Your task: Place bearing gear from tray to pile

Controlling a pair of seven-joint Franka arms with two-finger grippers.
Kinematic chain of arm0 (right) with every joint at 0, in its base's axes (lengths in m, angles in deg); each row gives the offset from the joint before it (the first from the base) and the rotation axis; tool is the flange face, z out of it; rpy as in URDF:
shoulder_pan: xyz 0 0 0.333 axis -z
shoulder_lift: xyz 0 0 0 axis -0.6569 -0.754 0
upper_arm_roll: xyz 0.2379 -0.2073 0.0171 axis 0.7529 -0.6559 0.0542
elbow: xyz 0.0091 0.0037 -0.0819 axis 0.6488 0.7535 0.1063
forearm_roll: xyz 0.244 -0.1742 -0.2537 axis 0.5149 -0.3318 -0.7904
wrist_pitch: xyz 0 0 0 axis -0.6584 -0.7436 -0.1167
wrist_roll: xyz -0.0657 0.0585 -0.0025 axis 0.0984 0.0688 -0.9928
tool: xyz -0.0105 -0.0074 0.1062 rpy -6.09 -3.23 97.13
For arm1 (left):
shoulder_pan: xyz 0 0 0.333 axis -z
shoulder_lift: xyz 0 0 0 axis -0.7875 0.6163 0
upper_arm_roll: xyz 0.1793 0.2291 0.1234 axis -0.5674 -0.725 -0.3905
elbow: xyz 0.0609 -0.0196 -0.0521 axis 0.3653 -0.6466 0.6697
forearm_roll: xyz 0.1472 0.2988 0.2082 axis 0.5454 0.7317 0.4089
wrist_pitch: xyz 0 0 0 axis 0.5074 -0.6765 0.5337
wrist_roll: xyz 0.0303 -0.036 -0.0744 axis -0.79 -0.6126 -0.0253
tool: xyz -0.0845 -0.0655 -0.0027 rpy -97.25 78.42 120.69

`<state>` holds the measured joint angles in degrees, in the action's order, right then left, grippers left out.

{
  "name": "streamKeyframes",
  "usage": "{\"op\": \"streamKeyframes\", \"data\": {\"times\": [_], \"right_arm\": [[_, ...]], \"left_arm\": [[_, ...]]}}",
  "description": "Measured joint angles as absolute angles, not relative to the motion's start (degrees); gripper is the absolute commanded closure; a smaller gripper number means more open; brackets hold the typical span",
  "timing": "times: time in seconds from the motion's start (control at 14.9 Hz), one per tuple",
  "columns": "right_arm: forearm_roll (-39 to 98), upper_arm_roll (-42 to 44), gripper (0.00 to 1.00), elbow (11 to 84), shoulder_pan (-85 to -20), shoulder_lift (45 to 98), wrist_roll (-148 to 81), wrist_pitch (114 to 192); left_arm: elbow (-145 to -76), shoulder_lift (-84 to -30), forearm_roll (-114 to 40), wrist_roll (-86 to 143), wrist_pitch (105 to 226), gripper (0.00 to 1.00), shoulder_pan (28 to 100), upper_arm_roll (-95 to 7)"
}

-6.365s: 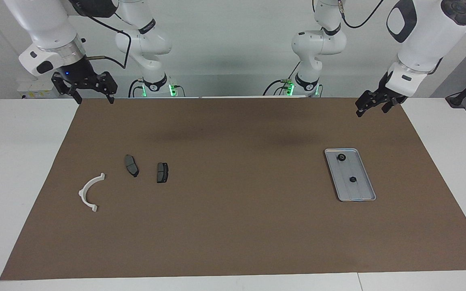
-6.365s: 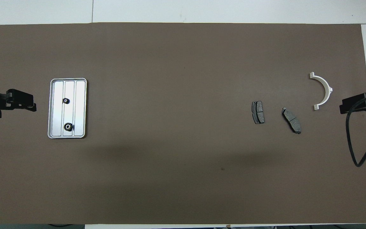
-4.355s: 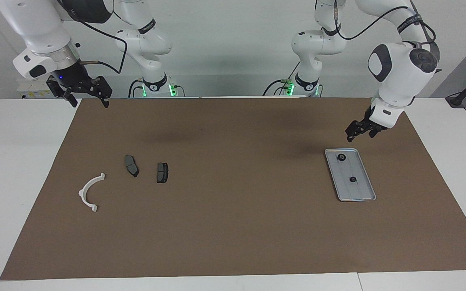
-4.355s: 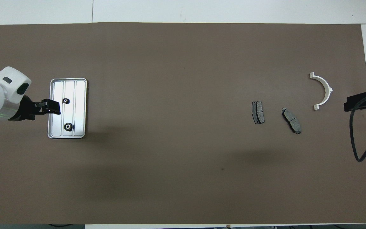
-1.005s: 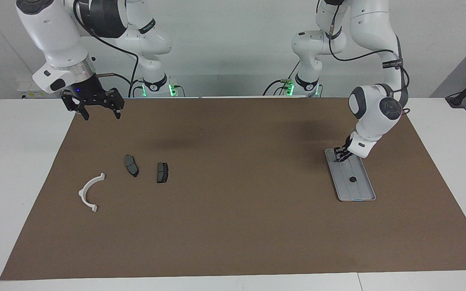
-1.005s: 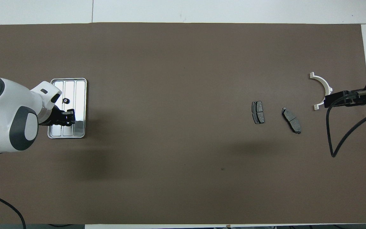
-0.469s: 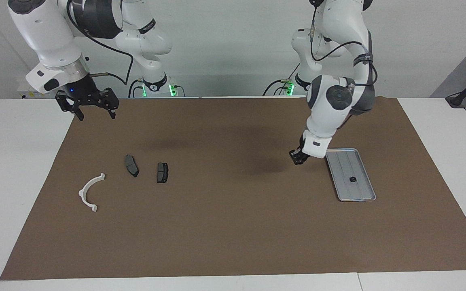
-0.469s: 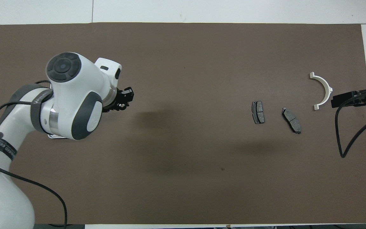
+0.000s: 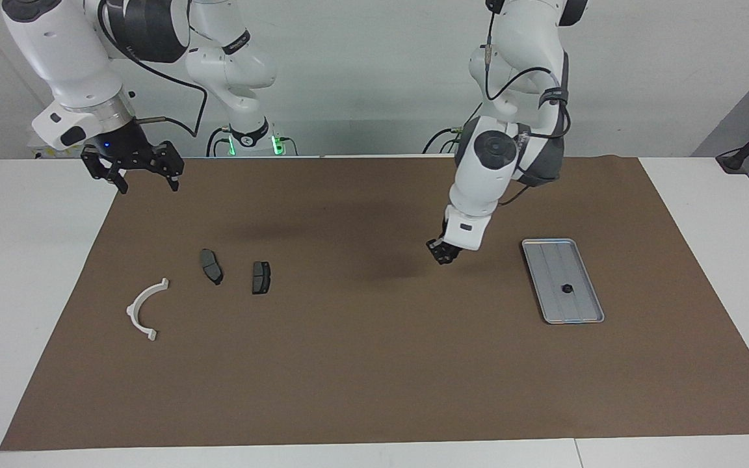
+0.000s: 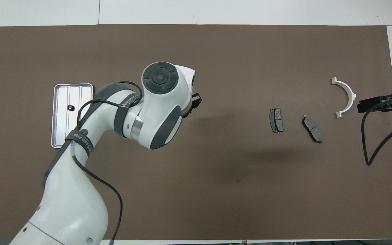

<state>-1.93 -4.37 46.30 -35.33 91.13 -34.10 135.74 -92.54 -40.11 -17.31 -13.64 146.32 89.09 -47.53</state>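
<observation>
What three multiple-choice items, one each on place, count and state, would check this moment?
1. The left claw is over:
A. the brown mat
B. the flat silver-grey metal tray
C. the white half-ring bracket

2. Small black bearing gears lying in the tray:
A. none
B. one
C. two

3. The right claw is:
A. shut on a dark grey brake pad
B. open, holding nothing
C. resting on the tray

Key: 1 A, it hangs over bare mat between tray and pads; 2 B, a single gear shows; 3 B, its fingers stand apart above the mat's edge.
</observation>
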Motion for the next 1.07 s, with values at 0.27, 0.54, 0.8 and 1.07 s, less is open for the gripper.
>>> {"op": "streamKeyframes", "data": {"times": [0.27, 0.54, 0.8, 1.07], "right_arm": [[-1.93, -4.38, 0.0, 47.73, -35.32, 90.01, -34.1, 138.11], [-1.93, -4.39, 0.0, 48.91, -35.31, 87.97, -34.1, 141.7], [-1.93, -4.37, 0.0, 49.25, -35.36, 86.13, -34.08, 144.83], [-1.93, -4.27, 0.0, 49.27, -35.44, 84.4, -34.07, 146.28]], "left_arm": [[-90.2, -34.6, -17.52, -17.49, 147.72, 0.9, 93.43, -47.67], [-86.59, -30.8, -17.59, -19.16, 147.69, 0.87, 94.68, -47.97], [-86.53, -30.73, -17.7, -19.17, 147.71, 0.81, 94.64, -48.39], [-86.9, -30.41, -17.71, -19.17, 147.99, 0.49, 94.71, -48.35]]}}
